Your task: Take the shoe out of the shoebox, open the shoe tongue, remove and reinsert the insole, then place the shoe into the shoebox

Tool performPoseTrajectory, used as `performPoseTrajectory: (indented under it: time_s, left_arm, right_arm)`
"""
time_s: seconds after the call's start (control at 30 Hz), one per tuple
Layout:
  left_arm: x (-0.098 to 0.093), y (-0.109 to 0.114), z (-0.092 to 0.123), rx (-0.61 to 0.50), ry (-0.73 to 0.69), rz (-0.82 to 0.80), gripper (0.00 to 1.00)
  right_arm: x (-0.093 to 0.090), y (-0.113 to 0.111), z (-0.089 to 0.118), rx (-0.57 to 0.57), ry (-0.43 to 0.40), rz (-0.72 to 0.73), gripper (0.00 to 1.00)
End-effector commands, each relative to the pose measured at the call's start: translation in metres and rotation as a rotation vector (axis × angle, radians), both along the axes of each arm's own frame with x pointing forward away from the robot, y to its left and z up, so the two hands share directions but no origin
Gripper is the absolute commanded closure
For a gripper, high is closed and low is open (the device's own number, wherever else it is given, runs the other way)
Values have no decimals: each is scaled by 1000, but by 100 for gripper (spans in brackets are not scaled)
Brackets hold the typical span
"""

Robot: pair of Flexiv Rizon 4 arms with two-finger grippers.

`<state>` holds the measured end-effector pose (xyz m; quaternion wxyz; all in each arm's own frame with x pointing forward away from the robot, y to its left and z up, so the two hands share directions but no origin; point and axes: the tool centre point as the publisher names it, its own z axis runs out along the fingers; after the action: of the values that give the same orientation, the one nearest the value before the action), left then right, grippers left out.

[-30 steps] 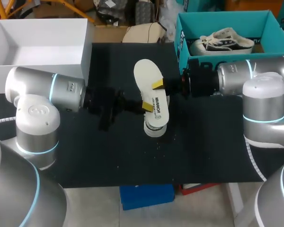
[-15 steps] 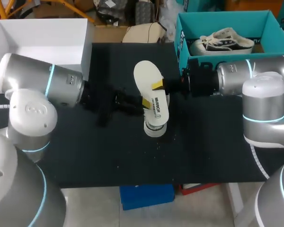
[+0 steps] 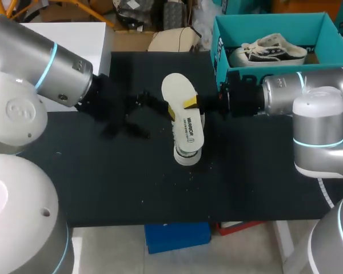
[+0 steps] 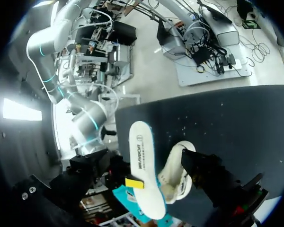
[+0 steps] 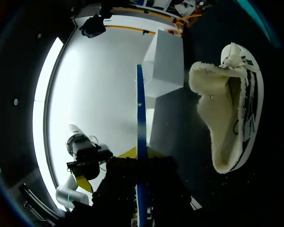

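Nearest, a matte black table [image 3: 160, 194], flat and flecked with pale specks. Mid-table, a pale shoe [image 3: 186, 155] resting on that black surface, mostly hidden in the head view beneath the insole. From the right wrist, lying just beside the gripper with mouth gaping: woolly cream lining inside, dark stripes along the outer side.

Above it and out of the shoe, a thin cream insole [image 3: 180, 91], smooth and foot-shaped, blue along its edge. A short line of dark print near one end, not read here.

Right gripper [image 3: 190, 103] clamped on the insole, one yellow tip on either face, the sheet edge-on between them in the right wrist view. Left gripper [image 3: 170, 112] just beside the insole's other edge; wide open.

Farther back on the right, a teal cardboard shoebox [image 3: 220, 40], open-topped and straight-walled, holding a second shoe [image 3: 268, 48], white with dark trim, lying on its side. Far left, a plain white box [image 3: 94, 40], open-topped, partly behind the left arm.
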<state>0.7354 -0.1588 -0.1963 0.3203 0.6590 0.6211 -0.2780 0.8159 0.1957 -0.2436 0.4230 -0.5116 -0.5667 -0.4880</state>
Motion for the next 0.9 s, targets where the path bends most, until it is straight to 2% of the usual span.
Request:
performPoseTrajectory:
  time_s: [0.03, 0.57, 0.9]
  left_arm:
    - [9, -27, 7, 1037, 114, 204, 0]
    - [9, -27, 7, 1397, 151, 274, 0]
    - [14, -40, 12, 1374, 77, 268, 0]
  right_arm:
    - [-1, 1, 0, -2, 0, -3, 100]
    - [-1, 1, 0, -2, 0, -3, 100]
    - [-1, 1, 0, -2, 0, -3, 100]
